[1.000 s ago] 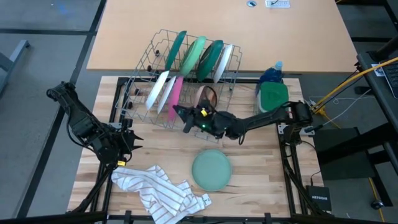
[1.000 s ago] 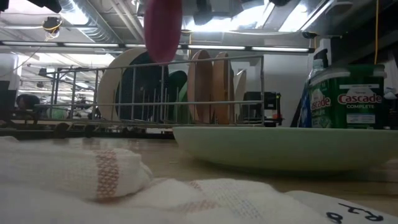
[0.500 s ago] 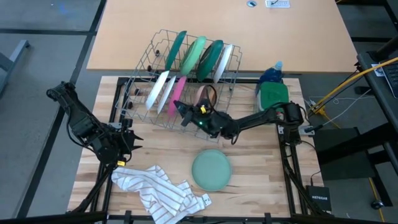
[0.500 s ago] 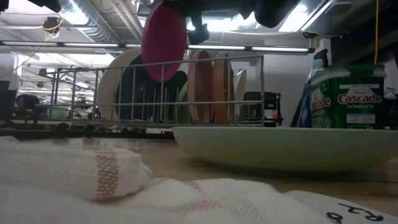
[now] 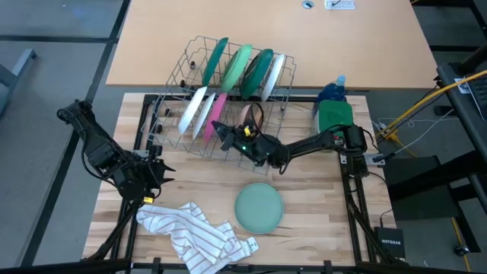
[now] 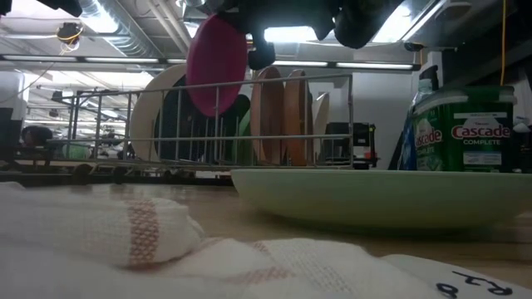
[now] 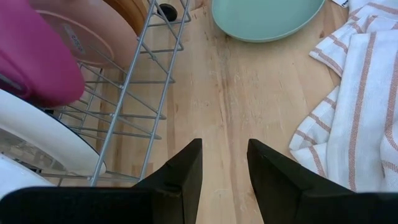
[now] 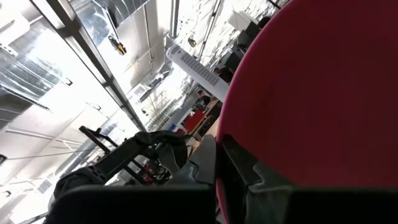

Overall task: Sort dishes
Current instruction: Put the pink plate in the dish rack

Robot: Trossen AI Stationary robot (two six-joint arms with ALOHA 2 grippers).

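Holding the pink plate (image 5: pixel 218 113) on edge, my right gripper (image 5: pixel 221 131) is clamped tight on its rim at the front of the wire dish rack (image 5: pixel 176 76), the plate standing between the white plate (image 5: pixel 193 110) and the tan-brown dishes (image 5: pixel 251 116). In the low view the pink plate (image 6: pixel 218 53) hangs at the rack's top rail. Behind it, a dark green plate (image 5: pixel 215 59), a light green one (image 5: pixel 238 66), another dark green (image 5: pixel 259 71) and a white one (image 5: pixel 277 70) stand upright in the back row. One pale green plate (image 5: pixel 259 207) lies flat on the table (image 5: pixel 319 198), beside the striped cloth (image 5: pixel 194 234). My left gripper (image 5: pixel 154 169) waits near the table's left edge, fingers (image 7: pixel 180 171) partly apart with nothing between them.
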